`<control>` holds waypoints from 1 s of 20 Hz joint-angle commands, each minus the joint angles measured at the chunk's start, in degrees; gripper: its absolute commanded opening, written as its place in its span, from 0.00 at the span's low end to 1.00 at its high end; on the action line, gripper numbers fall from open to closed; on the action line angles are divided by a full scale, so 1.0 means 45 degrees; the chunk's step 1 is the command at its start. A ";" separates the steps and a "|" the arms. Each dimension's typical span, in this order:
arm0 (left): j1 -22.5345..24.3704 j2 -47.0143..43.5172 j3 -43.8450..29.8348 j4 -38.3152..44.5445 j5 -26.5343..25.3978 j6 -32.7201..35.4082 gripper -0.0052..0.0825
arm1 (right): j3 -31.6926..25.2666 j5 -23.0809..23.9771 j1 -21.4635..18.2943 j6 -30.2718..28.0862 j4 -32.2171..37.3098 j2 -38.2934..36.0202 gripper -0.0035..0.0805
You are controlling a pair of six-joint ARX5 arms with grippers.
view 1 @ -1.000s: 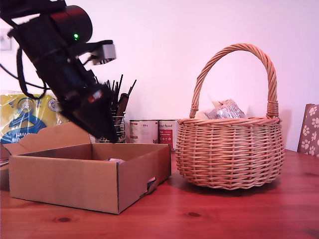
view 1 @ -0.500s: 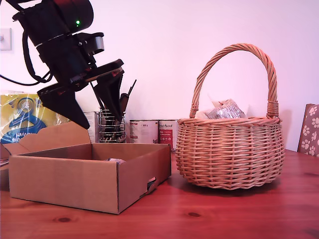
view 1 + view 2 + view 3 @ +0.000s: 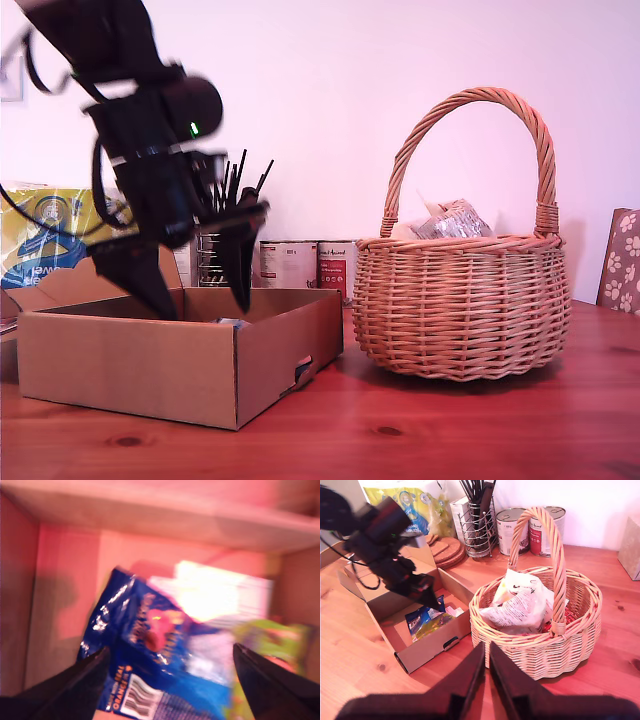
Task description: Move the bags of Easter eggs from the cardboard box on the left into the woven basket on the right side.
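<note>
Cardboard box [image 3: 180,370]: shallow, brown, flap lid open, slot in one side; at the exterior view's left.
Green bag [image 3: 432,624]: lying inside the box beside a blue bag [image 3: 150,655].
Whitish bag [image 3: 517,611]: crumpled, resting in the woven basket [image 3: 462,305].
Woven basket: upright, handle arched, at the exterior view's right.

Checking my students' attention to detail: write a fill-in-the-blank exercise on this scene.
1. My first gripper, jaws open, reaches into the cardboard ____.
2. A blue bag lies in the box beside a ____ one.
3. My second gripper has its jaws ____.
4. The whitish bag sits in the ____.

Missing words: box; green; shut; basket
</note>
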 commanded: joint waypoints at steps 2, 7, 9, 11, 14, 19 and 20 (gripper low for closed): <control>-0.0068 0.0869 0.1010 -0.0947 -0.0039 -0.0238 0.87 | -0.0267 -0.0087 -0.0010 -0.0005 0.0136 -0.0083 0.03; -0.0253 0.2152 0.1467 -0.2045 -0.0146 -0.0228 0.87 | -0.0267 -0.0087 -0.0010 -0.0010 0.0369 -0.0083 0.03; -0.0262 0.2399 0.1467 -0.2132 -0.0403 -0.0112 0.87 | -0.0267 -0.0087 -0.0005 -0.0010 0.0466 -0.0083 0.03; -0.0257 0.2540 0.1467 -0.2132 -0.0408 -0.0136 0.87 | -0.0267 -0.0087 0.0000 -0.0024 0.0461 -0.0083 0.03; -0.0257 0.2550 0.1467 -0.2035 -0.0355 -0.0136 0.75 | -0.0267 -0.0083 0.0000 -0.0049 0.0500 -0.0083 0.03; -0.0243 0.2535 0.1472 -0.1690 0.0126 -0.0019 0.21 | -0.0267 -0.0083 -0.0005 -0.0039 0.0593 -0.0083 0.03; -0.0243 0.2535 0.1491 -0.1593 0.0282 0.0049 0.20 | -0.0267 -0.0083 0.0000 -0.0044 0.0593 -0.0083 0.03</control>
